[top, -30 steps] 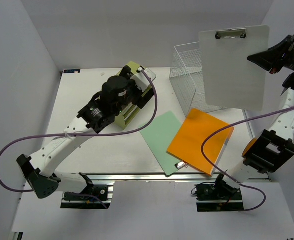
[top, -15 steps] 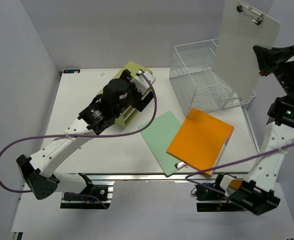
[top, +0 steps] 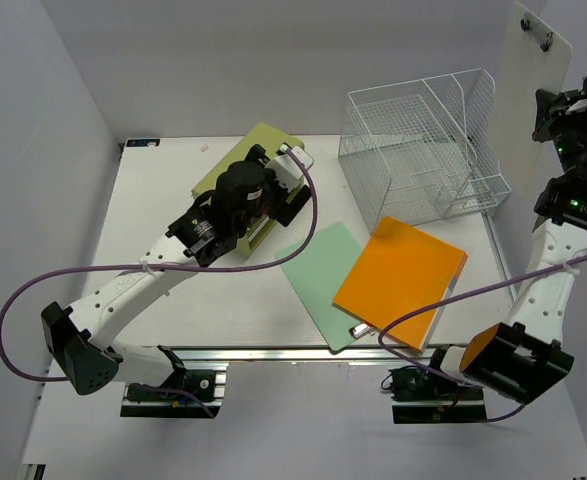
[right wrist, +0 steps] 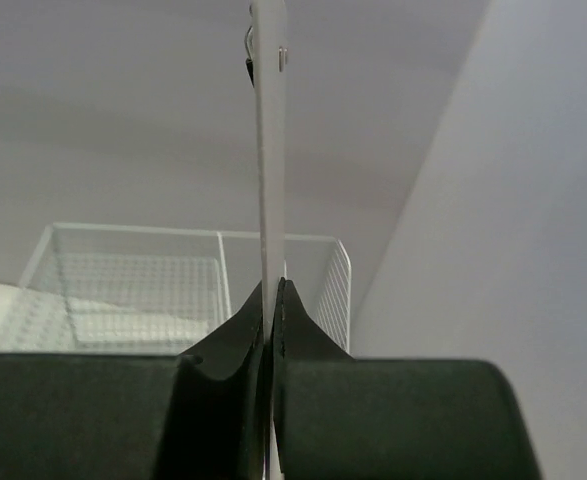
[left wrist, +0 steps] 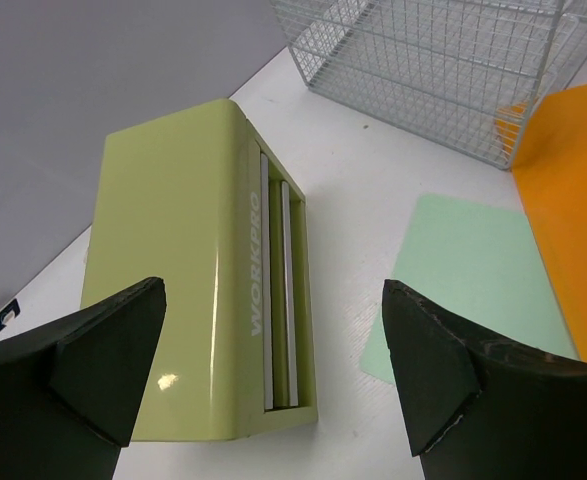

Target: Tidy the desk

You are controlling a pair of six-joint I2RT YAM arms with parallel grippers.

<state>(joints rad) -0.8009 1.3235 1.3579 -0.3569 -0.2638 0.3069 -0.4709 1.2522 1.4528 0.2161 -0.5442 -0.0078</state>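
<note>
1. White desk [top: 173,300] filled the enclosure floor between plain grey walls, with a silver rail along its near edge.
2. Near right: orange folder [top: 401,280] overlapped a pale green sheet [top: 318,268]. Both lay loose and askew.
3. Middle left: left gripper [left wrist: 273,330] hovered over the olive-green drawer box [left wrist: 173,250], jaws spread wide, holding nothing.
4. Far right: wire tray rack [top: 413,150] stood on the desk.
5. Farthest: right gripper [right wrist: 270,300] was clamped on a white clipboard [top: 521,90], upright, high above the rack's right side.
6. Judgement: early stage. Clipboard was in transit; folder and sheet remained to be tidied.
</note>
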